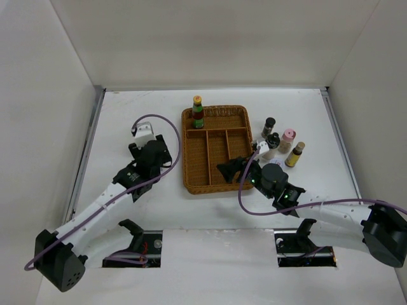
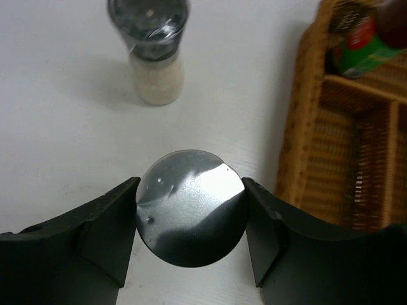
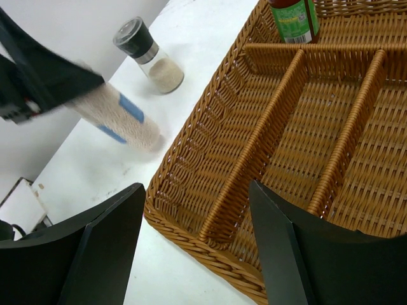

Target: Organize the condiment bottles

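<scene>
1. My left gripper (image 2: 191,194) is clamped on the silver cap of a shaker (image 3: 121,121), which is tilted just beside the wicker tray's (image 1: 186,159) left wall.
2. Near it, a dark-topped grinder (image 2: 152,57) stands upright on the table (image 1: 127,108).
3. The tray holds one green-labelled bottle (image 1: 198,113), upright at the left end of its far compartment.
4. My right gripper (image 3: 196,190) hangs over the tray's near right part, jaws spread and holding nothing.
5. Right of the tray stand a black-capped bottle (image 1: 269,126), a dark bottle (image 1: 272,141), a pink-capped bottle (image 1: 287,140) and a yellow-capped bottle (image 1: 295,154).
</scene>
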Robot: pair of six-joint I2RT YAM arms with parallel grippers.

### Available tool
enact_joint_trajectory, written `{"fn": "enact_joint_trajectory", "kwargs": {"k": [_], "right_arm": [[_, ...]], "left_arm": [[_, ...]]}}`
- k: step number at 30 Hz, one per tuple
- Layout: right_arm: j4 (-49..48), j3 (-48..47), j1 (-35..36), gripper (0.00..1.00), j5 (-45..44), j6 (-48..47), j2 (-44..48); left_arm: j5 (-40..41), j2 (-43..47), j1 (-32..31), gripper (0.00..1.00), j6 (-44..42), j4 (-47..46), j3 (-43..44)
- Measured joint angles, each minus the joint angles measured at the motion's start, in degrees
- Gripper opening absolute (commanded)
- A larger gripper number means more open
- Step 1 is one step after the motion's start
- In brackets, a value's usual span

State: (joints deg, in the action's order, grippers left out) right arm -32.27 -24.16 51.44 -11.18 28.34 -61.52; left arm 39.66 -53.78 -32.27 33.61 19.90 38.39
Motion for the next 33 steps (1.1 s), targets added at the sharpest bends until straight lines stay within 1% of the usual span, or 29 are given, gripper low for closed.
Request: {"fn": "enact_joint_trajectory", "kwargs": {"k": [3, 5, 8, 11, 16, 21, 24, 30, 32, 33], "right_arm": [[0.0, 0.0, 0.0, 0.73, 0.0, 0.0, 0.0], [0.0, 0.0, 0.0, 0.73, 0.0, 0.0, 0.0], [0.0, 0.0, 0.0, 0.73, 0.0, 0.0, 0.1], [0.0, 0.0, 0.0, 0.73, 0.0, 0.0, 0.7], [0.0, 0.0, -0.1, 0.73, 0.0, 0.0, 1.6], [-0.1, 0.1, -0.4, 0.74, 0.0, 0.1, 1.9], [-0.2, 0.5, -0.5, 0.74, 0.0, 0.2, 1.9], [-0.2, 0.7, -0.5, 0.74, 0.0, 0.2, 1.7], [-0.2, 0.7, -0.5, 0.74, 0.0, 0.2, 1.5], [-0.2, 0.7, -0.5, 0.75, 0.0, 0.2, 1.4]], "left_arm": [[0.3, -0.9, -4.3, 0.35, -2.0, -0.7, 6.3], [0.3, -3.4, -7.2, 0.35, -3.5, -3.5, 11.2], [-0.5, -10.2, -9.9, 0.35, -5.6, -10.3, 17.6], [-2.4, -17.6, -9.9, 0.35, -6.9, -15.2, 21.0], [-5.7, -29.5, -8.0, 0.35, -8.1, -18.1, 23.3], [-7.3, -37.1, -6.8, 0.35, -8.9, -18.7, 23.9], [-7.7, -39.5, -6.5, 0.36, -9.4, -20.8, 24.4], [-8.9, -40.6, -6.3, 0.39, -9.5, -23.5, 24.9], [-8.9, -40.6, -6.1, 0.44, -9.5, -23.9, 24.9], [-9.0, -40.6, -6.1, 0.5, -9.5, -24.1, 24.9]]}}
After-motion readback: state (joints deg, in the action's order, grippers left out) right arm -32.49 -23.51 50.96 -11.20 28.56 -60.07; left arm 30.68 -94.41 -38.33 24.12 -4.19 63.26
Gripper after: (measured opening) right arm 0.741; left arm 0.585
